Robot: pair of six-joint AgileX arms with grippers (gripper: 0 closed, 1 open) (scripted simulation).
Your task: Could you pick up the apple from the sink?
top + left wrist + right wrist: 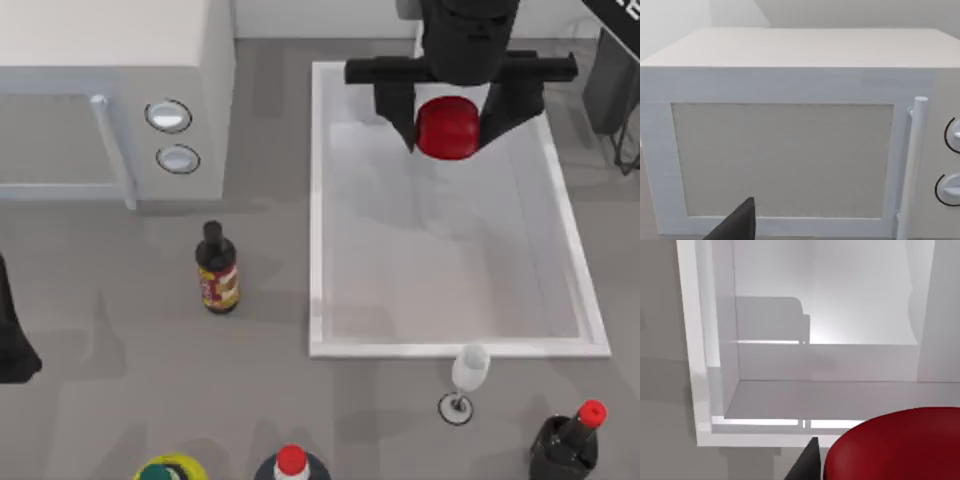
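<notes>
Seen from above, the right tool [447,125] hangs over the far end of the sink [316,210], its two dark fingers closed on either side of the apple [446,128]. The apple is a glossy red, slightly barrel-shaped fruit, and it sits squarely between the fingers, one to its left and one to its right. Its long axis seems to run across the gap from finger to finger, though this is hard to judge from straight overhead.

In the right wrist view, the apple [895,447] looms red and close, cut off by the frame, with the sink's pale floor and thick white rim [705,390] well behind it. My judgement is that the fruit is lifted clear of the basin floor. The contact between finger and fruit is not visible there, only one dark finger edge.

The right arm is plainly the nearer one. The left tool [12,345] rests at the left edge of the bench, well apart from the sink, and I cannot tell how its fingers stand. Its wrist camera faces the door of a white microwave [785,160].

The sink's tap is hidden behind the right arm.
</notes>
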